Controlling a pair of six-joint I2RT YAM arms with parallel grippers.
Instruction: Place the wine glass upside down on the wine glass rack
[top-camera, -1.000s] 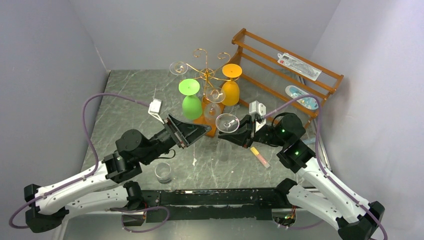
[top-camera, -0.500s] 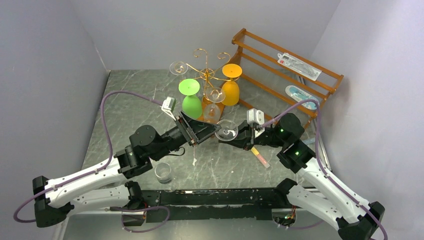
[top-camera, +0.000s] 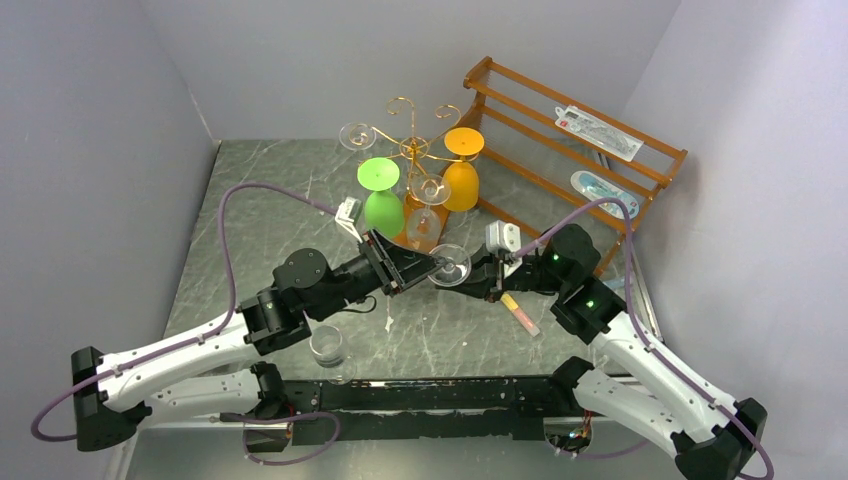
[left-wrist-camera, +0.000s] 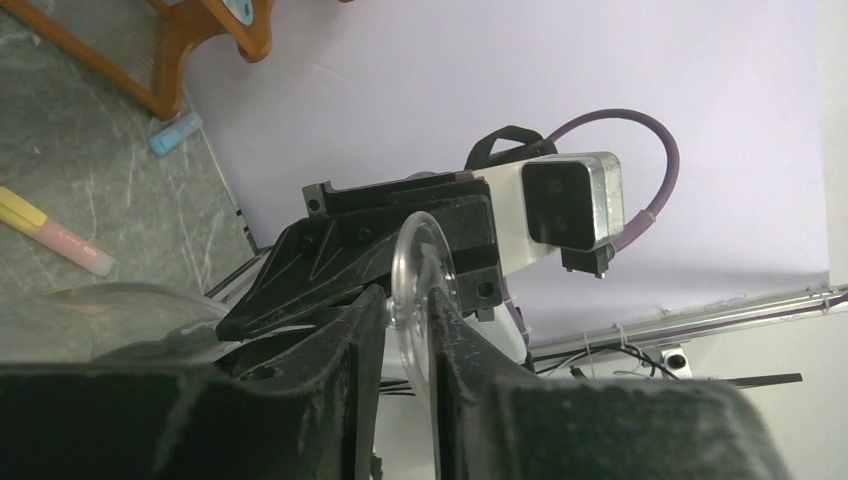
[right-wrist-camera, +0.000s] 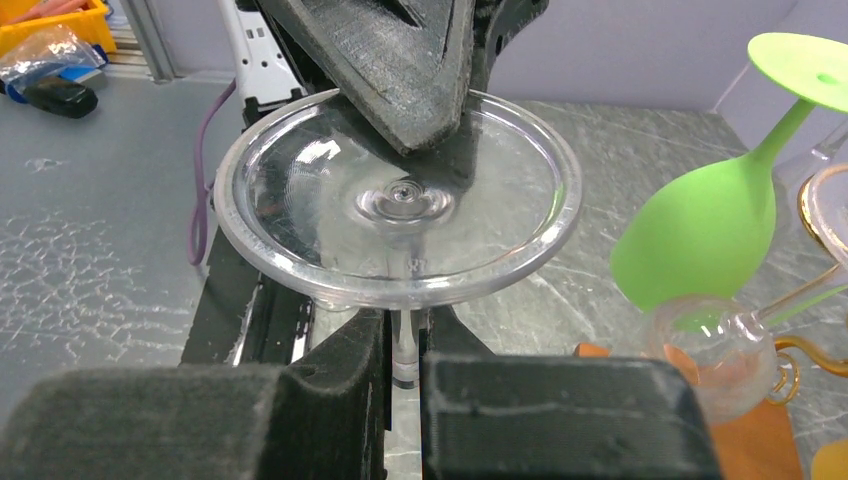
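My right gripper (right-wrist-camera: 405, 352) is shut on the thin stem of the clear wine glass (right-wrist-camera: 400, 200), whose round foot faces the right wrist camera. Seen from above, the glass (top-camera: 450, 263) hangs between both arms above the table, in front of the wine glass rack (top-camera: 413, 148). My left gripper (left-wrist-camera: 408, 320) has its fingers closed on either side of the foot's rim (left-wrist-camera: 412, 270). From above, the left gripper (top-camera: 432, 262) meets the right gripper (top-camera: 478, 275) at the glass. The gold rack holds a green glass (top-camera: 381, 200), an orange glass (top-camera: 462, 170) and clear ones.
A brown slatted shelf (top-camera: 575, 150) with packets stands at the back right. A clear tumbler (top-camera: 326, 345) sits near the front edge by the left arm. A pink and yellow marker (top-camera: 520, 314) lies under the right arm. Grey walls close in on both sides.
My left arm has reached right to the glass's foot and its wide-open jaws have narrowed onto the rim. The right gripper has shifted slightly down, still holding the stem.
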